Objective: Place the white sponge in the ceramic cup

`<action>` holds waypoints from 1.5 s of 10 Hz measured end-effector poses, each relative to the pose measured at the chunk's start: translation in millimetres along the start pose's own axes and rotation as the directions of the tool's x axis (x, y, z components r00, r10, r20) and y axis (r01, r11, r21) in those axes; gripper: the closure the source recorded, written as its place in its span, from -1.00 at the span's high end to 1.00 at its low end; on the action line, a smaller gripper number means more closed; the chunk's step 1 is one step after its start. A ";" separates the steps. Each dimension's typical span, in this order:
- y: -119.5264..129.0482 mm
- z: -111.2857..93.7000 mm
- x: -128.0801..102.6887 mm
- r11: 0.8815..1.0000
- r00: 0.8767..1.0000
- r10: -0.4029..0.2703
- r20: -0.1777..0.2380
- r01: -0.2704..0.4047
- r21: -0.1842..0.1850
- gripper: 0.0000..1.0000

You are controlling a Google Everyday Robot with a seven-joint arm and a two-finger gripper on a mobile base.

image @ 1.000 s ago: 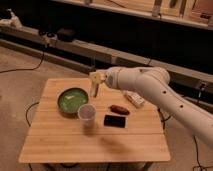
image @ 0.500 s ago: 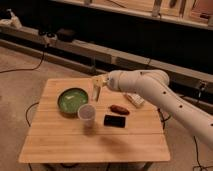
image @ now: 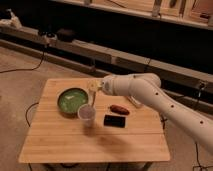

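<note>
A: Sponge (image: 93, 86) is seen up at the tip of the white arm (image: 150, 95), a pale block above the worktop (image: 75, 142), just past the far rim of the ceramic cup (image: 86, 113).

B: And the end effector (image: 95, 88)?

A: It is found at the arm's tip, at about twelve o'clock from the cup and at three o'clock from the green bowl (image: 71, 101). The sponge appears to be held there, but how wide the end effector is spread cannot be told.

B: The cup's place is noted?

A: It is set upright on the worktop, touching or just beside the bowl's rim at roughly four o'clock from the bowl's centre. Whether the sponge is directly over its mouth cannot be told.

B: Other items are spotted to the right.

A: A flat black rectangle (image: 114, 120) is laid at three o'clock from the cup, and a small reddish-brown item (image: 119, 109) is lying just beyond it, under the arm.
</note>
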 end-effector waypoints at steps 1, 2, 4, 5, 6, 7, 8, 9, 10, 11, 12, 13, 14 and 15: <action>3.2 6.6 -5.0 1.000 1.000 0.001 0.010 -0.001 0.006 -0.66; 7.2 14.5 -12.8 1.000 1.000 0.000 0.027 0.000 0.011 -0.66; 13.5 25.2 -25.2 1.000 0.999 -0.003 0.051 0.002 0.016 -0.66; 14.9 30.1 -29.6 1.000 0.998 -0.007 0.061 0.006 0.021 -0.66; 14.2 36.7 -33.2 0.999 0.997 -0.016 0.070 0.014 0.030 -0.66; 13.5 42.3 -35.6 0.999 0.997 -0.025 0.078 0.022 0.036 -0.60; 13.0 50.5 -37.9 0.998 0.995 -0.039 0.087 0.036 0.043 -0.39; 14.0 55.8 -38.7 0.998 0.995 -0.048 0.091 0.044 0.045 -0.20; 16.2 59.3 -38.9 0.998 0.994 -0.053 0.093 0.049 0.043 -0.04; 19.6 64.1 -39.6 0.998 0.994 -0.056 0.097 0.052 0.040 0.19; 22.8 67.7 -39.7 0.998 0.994 -0.056 0.098 0.052 0.038 0.40; 25.2 71.1 -39.8 0.998 0.994 -0.054 0.100 0.050 0.038 0.55; 24.8 74.5 -39.8 0.998 0.993 -0.054 0.103 0.050 0.042 0.60; 22.0 78.6 -41.5 0.997 0.992 -0.052 0.111 0.046 0.054 0.60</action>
